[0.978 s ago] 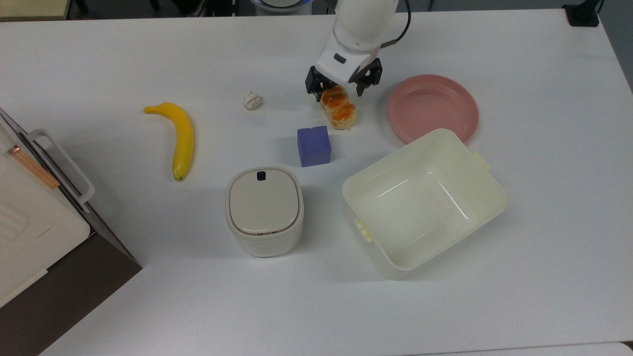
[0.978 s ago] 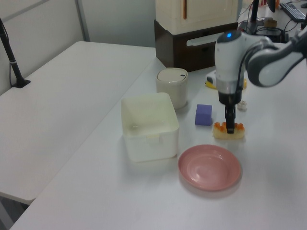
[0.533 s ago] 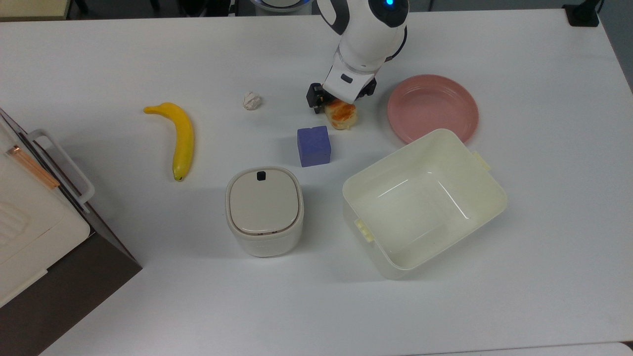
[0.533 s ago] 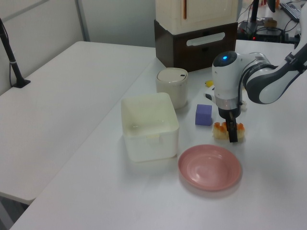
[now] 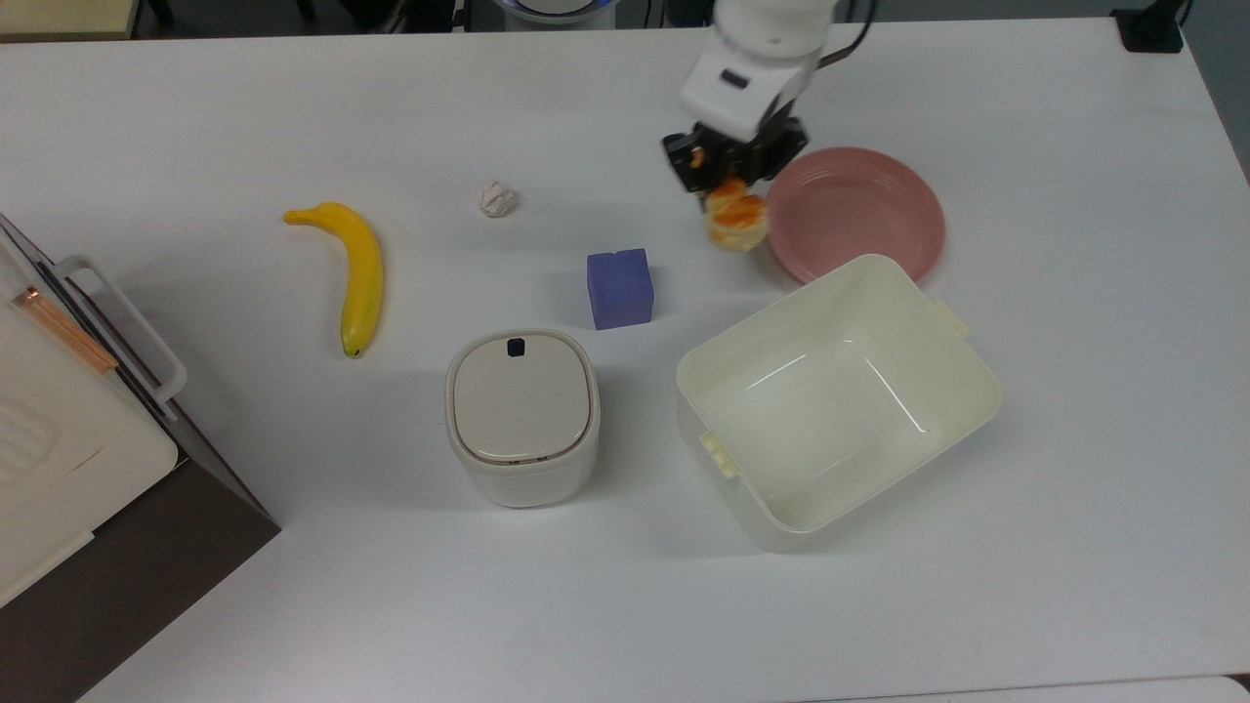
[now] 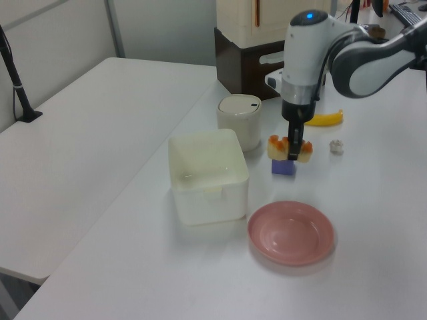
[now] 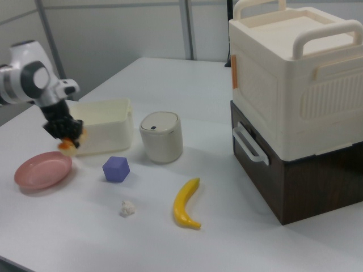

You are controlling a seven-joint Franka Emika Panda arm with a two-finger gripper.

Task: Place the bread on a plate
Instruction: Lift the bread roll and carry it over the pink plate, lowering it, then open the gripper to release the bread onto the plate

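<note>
Bread (image 6: 290,148) clamped in gripper (image 5: 732,181), lifted off table (image 5: 293,586), beside plate (image 5: 859,210) rim, not over it. Risk: held near its middle, but may tilt and slip out, or land on rim if released early.

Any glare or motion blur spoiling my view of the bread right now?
Top view: the bread in the gripper is smeared by motion blur; light streaks glint inside the tub. Left view: the bread reads fairly cleanly, and the plate shows a soft sheen. Right view: the bread is partly hidden.
</note>
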